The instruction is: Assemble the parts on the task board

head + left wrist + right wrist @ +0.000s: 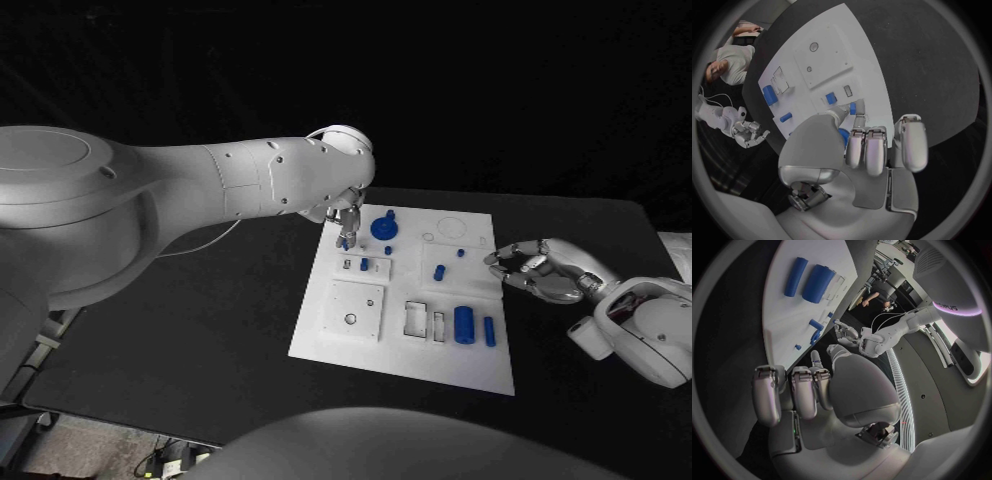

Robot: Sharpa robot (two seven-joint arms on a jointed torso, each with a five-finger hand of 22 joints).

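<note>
The task looks to be in its early or middle part, by my judgement; the white board point(411, 290) lies flat in the middle of the black desk point(216, 300), and several blue pieces lie loose on it rather than seated. Near its far edge sits a round blue disc point(384, 228); a small blue peg point(364, 264) lies just below it, by a small framed slot; another small blue piece point(438, 271) lies near the middle; toward the near edge a thick blue cylinder point(463, 325) and a thin blue rod point(490, 331) lie side by side, beside two open rectangular frames point(415, 318). A square raised panel point(355, 310) with a round hole stands at the near left corner, its hole unfilled; so most of the fitting seems left to do.

The left hand point(346, 222) hangs over the far left part of the board, fingertips down beside the disc; in the left wrist view its fingers point(867, 150) are curled together, and a sliver of blue shows behind them, so it may be pinching a piece, though I cannot tell for certain. The right hand point(541, 272) hovers at the board's right edge, fingers curled inward point(804, 392), nothing visibly held.

The board is matt, smooth and rigid, with shallow cut pockets; the pieces look like hard plastic, plain-surfaced; the hands are silver metal with rounded pads; the desk is dull black.
</note>
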